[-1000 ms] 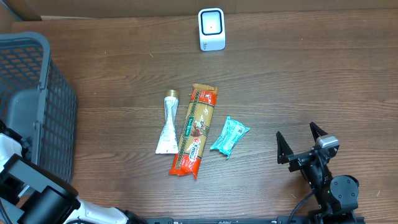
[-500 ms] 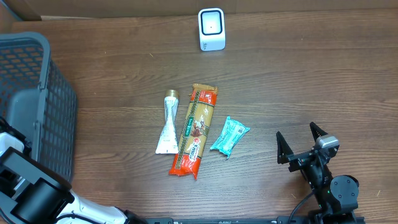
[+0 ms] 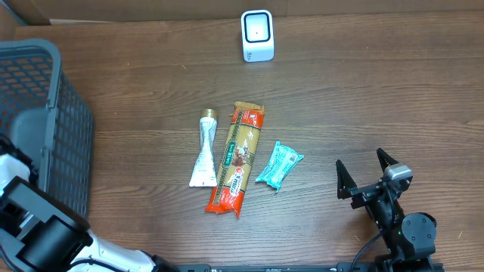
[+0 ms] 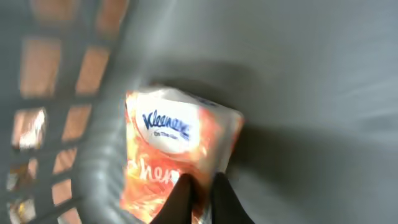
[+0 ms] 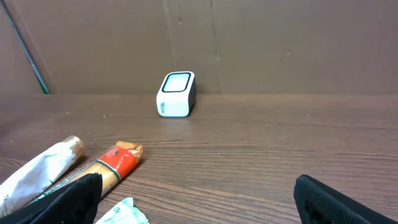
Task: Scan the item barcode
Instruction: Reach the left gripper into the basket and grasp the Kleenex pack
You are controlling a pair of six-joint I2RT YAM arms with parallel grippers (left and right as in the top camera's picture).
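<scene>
Grey mesh basket (image 3: 45, 121), well to the left of the scanner (image 3: 257, 35) and closer to the robot, at the table's left edge. Inside, against the grey wall (image 4: 298, 74): an orange-and-white Kleenex tissue pack (image 4: 177, 155), tilted, logo uppermost. Left gripper (image 4: 200, 194) down in the basket, narrowed to a pinch on the pack's lower edge, dark fingertips (image 4: 181, 193) nearly together.

Seen from the left wrist only: the pack, the pinch on it, the basket's inner wall and lattice, all somewhat blurred. From overhead, none of that; just the basket's rim and mesh, with the left arm at its near side. Overhead alone for the whole layout: right gripper (image 3: 364, 172) well to the right of the scanner and much nearer the robot, spread wide, holding nothing, clear of every item. From the right wrist: the scanner's front face, standing upright at the far edge, and a brown board wall behind it.

Between scanner and robot, roughly straight in front of the scanner, three items lying flat side by side: a long red-and-green spaghetti pack (image 3: 236, 159) in the middle, a white tube (image 3: 204, 151) with a gold cap just to its left, a small teal packet (image 3: 278, 165) just to its right.

Table (image 3: 378, 91) of dark brown wood grain, bare towards the right of the scanner.
</scene>
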